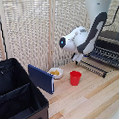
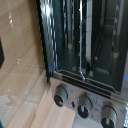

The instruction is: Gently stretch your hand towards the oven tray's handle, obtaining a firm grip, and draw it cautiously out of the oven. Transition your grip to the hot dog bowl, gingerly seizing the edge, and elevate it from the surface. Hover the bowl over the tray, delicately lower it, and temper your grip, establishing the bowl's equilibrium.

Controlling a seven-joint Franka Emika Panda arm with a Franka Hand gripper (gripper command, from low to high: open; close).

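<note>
Although the white and black robot arm (image 1: 87,36) leans toward the boxy black toaster oven (image 1: 110,43) at the exterior view's right, its gripper (image 1: 77,57) hangs just short of the opening, near the front edge of the lowered glass door (image 1: 91,68), which suggests the approach to the tray handle is not yet finished. The fingers are too small and blurred in the exterior view and do not appear in the wrist view, so I cannot tell whether they are spread or pressed together; nothing seems to be held. The flat dark ribbed oven tray (image 1: 108,55) lies in the mouth of the oven above the door, apparently placed so its front edge can be taken and drawn outward. The wrist camera looks down on the glass door (image 2: 82,35) and the row of round silver control knobs (image 2: 84,104) on the oven's front panel, standing on the pale wooden tabletop (image 2: 22,70). The small white bowl with orange-yellow food (image 1: 55,72) sits on the table well apart from the oven, just beside a blue rectangular panel (image 1: 41,78) and near the red plastic cup (image 1: 75,77), untouched, awaiting the second part of the task. A large black fabric case (image 1: 17,95) fills the exterior view's lower left.
</note>
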